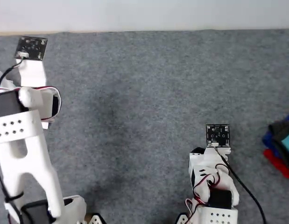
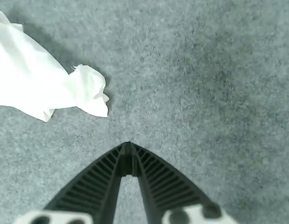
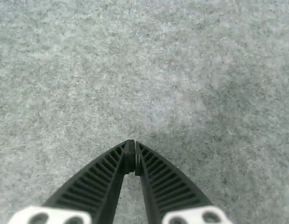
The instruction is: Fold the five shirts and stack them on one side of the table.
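Observation:
A crumpled white shirt (image 2: 39,86) lies on the grey carpeted table, a short way off from my left gripper (image 2: 129,148), which is shut with nothing in it. The left arm (image 1: 27,107) stands at the table's left side in the high view. My right gripper (image 3: 131,145) is shut too, empty, over bare grey surface. The right arm (image 1: 214,182) sits low near the front edge, right of centre. A pile of shirts (image 1: 280,148) in blue, red, dark grey and teal lies at the right edge.
The grey table surface (image 1: 149,93) spreads wide between the two arms and toward the back. A pale wall (image 1: 144,14) runs along the far edge.

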You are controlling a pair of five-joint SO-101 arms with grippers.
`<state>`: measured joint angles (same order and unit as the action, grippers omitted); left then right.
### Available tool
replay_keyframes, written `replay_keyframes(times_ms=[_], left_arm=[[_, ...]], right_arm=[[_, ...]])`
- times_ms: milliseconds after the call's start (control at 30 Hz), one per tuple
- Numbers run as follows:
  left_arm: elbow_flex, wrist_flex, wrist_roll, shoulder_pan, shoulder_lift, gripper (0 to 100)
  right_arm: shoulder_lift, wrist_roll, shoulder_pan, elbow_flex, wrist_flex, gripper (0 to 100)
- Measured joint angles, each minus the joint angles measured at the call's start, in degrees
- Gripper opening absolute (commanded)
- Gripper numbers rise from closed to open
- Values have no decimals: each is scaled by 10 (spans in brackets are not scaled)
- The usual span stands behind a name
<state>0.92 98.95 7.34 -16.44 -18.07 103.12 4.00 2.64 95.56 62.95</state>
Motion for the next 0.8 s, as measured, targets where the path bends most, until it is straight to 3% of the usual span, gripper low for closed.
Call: replay_keyframes(times_ms=[500, 800], left_arm=[[0, -21, 0, -4, 144, 4], [0, -123, 0, -91, 204, 5]], right_arm=[[0, 0, 0, 0, 0, 9], [0, 0, 0, 0, 0, 9]])
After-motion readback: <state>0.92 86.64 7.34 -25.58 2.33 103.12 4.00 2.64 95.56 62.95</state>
